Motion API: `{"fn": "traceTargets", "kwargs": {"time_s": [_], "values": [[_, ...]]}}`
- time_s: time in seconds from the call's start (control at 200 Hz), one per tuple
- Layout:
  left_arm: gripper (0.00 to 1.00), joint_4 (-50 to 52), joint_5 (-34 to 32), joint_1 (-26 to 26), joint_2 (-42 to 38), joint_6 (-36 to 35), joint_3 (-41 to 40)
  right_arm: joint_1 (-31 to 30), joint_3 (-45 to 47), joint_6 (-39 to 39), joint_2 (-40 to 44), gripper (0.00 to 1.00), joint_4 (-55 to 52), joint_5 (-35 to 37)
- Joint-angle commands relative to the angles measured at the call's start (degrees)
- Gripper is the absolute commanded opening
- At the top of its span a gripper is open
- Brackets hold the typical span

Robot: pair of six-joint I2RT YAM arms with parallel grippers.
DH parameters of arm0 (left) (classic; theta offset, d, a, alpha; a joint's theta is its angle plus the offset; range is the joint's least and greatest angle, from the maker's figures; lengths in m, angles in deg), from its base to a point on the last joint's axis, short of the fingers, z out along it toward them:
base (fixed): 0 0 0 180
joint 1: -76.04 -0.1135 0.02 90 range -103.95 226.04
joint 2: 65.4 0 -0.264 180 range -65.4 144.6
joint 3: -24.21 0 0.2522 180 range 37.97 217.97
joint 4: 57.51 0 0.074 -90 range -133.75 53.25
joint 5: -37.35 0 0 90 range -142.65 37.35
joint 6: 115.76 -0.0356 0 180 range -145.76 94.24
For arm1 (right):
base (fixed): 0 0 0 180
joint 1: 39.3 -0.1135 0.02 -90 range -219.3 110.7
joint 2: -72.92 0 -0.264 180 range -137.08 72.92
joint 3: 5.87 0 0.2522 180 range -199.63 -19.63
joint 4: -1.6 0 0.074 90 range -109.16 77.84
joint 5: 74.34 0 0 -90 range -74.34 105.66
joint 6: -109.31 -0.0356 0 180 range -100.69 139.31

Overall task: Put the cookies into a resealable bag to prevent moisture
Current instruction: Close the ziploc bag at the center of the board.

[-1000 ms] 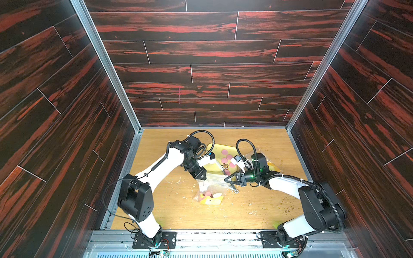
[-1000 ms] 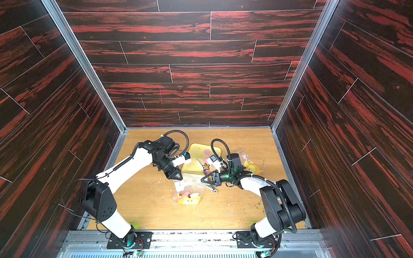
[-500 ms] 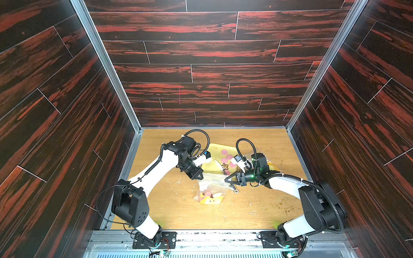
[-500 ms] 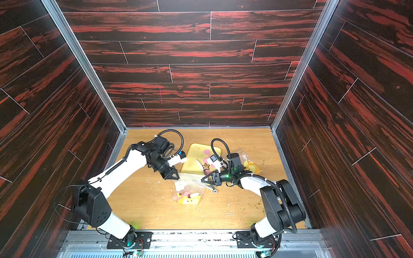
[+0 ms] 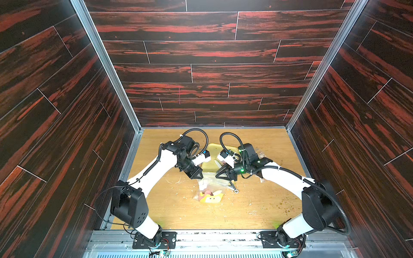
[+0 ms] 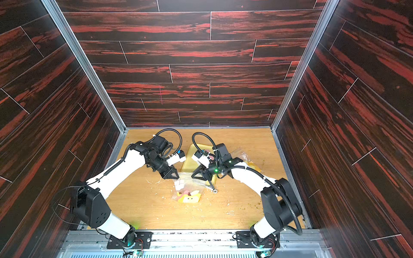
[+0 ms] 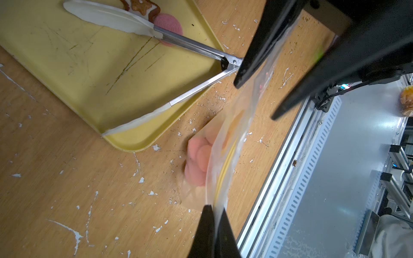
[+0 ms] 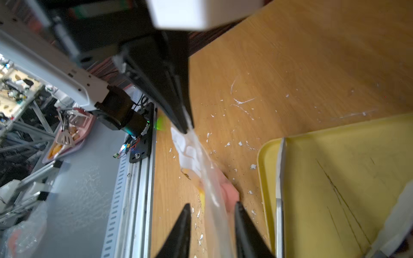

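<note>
Several pink cookies lie overlapping in the bottom of the clear resealable bag, too blurred to count, along with one yellow piece and a few small white squares. The bag's bottom rests on the table just beside a corner of the yellow tray, and its upper edge is held up. The left gripper has its jaws together on that edge. The right gripper has its jaws apart, with the film passing between them. On the tray lie several pink cookies and one brown star cookie, the star and one pink cookie partly hidden by a white tip of one pair of metal tongs. White flecks dot the table, and a second clear bag lies beyond the right arm.
</note>
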Motion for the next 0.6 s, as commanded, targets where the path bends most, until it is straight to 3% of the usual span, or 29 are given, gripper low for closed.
{"fn": "traceTargets", "kwargs": {"time_s": [0.0,0.2,0.341,0.521,0.596], "values": [[0.00,1.17,0.25,-0.30,-2.61,-1.18,-0.38,-0.25,-1.00,6.09,-1.84,0.25,-6.61,-1.07],[0.00,1.02,0.24,-0.38,-2.38,-1.21,-0.04,-0.56,-1.73,7.82,-2.62,0.24,-8.70,-0.51],[0.00,1.18,-0.27,-0.47,-2.43,-1.20,-0.04,-0.47,-2.24,6.84,-2.19,0.00,-8.17,0.21],[0.00,1.61,-0.86,-0.73,-3.07,-1.08,-0.20,0.38,-1.41,6.26,-1.71,0.00,-8.32,1.28],[0.00,1.59,-1.24,-0.82,-3.36,-1.04,-0.51,1.22,0.04,5.40,-0.36,0.09,-7.38,1.78]]}}
